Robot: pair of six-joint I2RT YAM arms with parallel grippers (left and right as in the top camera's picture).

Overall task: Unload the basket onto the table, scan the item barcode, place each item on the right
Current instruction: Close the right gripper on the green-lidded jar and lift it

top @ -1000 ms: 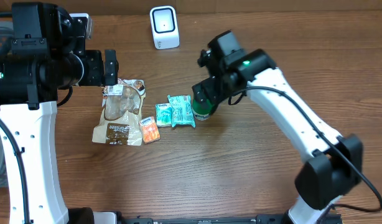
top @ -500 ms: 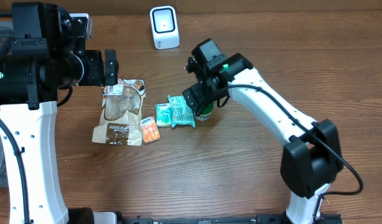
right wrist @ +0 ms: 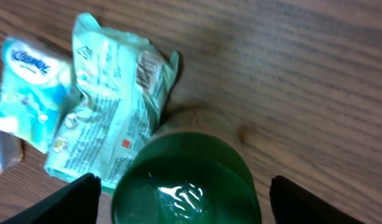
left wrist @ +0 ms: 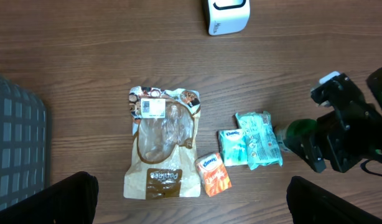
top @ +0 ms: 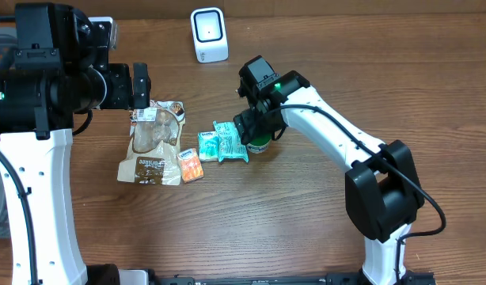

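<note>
Right wrist view: right gripper [right wrist: 191, 196] straddles the round green-capped bottle [right wrist: 185, 171], fingers [right wrist: 79, 200] apart (likely poised to grasp it for scanning). Left gripper [left wrist: 194, 202], far from that bottle, gapes wide.

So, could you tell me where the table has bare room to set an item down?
Crowded: pouch, orange packet, two teal packets and bottle lie close in a row, centre-left. Bare: the table right of the scanner and bottle, and the front strip below that row.

mock shop checkout on a lab bench
white scanner [top: 209, 34] on a wood-grain table [top: 306, 222], with a snack pouch [top: 154, 146] and tissue packs [top: 208, 146] — retail goods
</note>
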